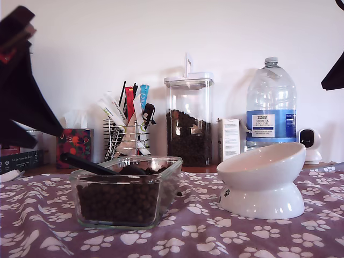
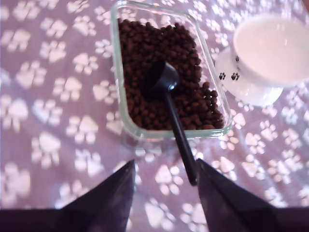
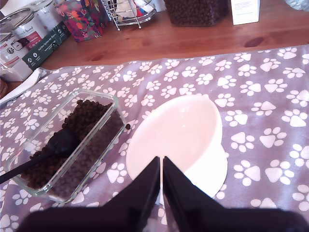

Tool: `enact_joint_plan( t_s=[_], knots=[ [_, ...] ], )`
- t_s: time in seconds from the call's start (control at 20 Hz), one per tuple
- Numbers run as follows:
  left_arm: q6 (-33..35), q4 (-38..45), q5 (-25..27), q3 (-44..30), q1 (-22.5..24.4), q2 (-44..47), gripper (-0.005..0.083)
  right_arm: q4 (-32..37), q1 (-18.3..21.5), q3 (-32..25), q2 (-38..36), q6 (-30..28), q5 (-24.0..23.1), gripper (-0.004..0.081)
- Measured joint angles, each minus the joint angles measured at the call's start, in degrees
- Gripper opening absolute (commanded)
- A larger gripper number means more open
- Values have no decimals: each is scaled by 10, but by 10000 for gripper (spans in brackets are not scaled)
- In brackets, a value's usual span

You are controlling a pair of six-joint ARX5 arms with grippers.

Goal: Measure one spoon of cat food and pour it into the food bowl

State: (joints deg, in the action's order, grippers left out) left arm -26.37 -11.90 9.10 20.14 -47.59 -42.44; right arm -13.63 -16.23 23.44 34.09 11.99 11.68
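The black spoon (image 2: 166, 94) lies in a clear glass dish (image 2: 116, 72) with its cup on the brown cat food (image 2: 154, 43). Its handle sticks out over the dish's rim, ending just by one finger of my open first gripper (image 2: 164, 169), which hovers above the paw-print cloth. In the exterior view the spoon (image 1: 88, 164) points to the exterior view's left, where my first arm (image 1: 24, 91) shows as a dark blur. The white food bowl (image 1: 263, 166) stands empty at the exterior view's right of the dish (image 1: 126, 215). My second gripper (image 3: 161, 162) hangs shut above the food bowl (image 3: 176, 135), holding nothing.
Along the back stand a tissue box (image 1: 74, 144), a wire rack (image 1: 126, 137) of sticks and sachets, a tall clear canister (image 1: 188, 121) of kibble, a white carton (image 1: 229, 138), a big water bottle (image 1: 270, 107) and a small white device (image 1: 309, 144). Tins (image 3: 19, 38) sit beside the cloth.
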Motion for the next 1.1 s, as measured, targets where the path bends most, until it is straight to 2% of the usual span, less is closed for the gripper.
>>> enact_joint_plan(
  t_s=[0.2,0.35,0.45,0.55,0.65,1.1],
  knots=[
    [42,20,-3,0,0,-36,362,0,0,0,0,0,-1,-10],
    [144,81,-12,0,-18,-37,363,0,0,0,0,0,-2,-10],
    [200,94,-14,3,-27,-38,381,0,0,0,0,0,-2,-10],
    [242,95,-16,4,-33,-45,427,0,0,0,0,0,-2,-10],
    [274,102,-14,4,-34,-74,431,0,0,0,0,0,-2,-10],
    [294,189,4,5,-34,-210,423,0,0,0,0,0,-16,-10]
  ],
)
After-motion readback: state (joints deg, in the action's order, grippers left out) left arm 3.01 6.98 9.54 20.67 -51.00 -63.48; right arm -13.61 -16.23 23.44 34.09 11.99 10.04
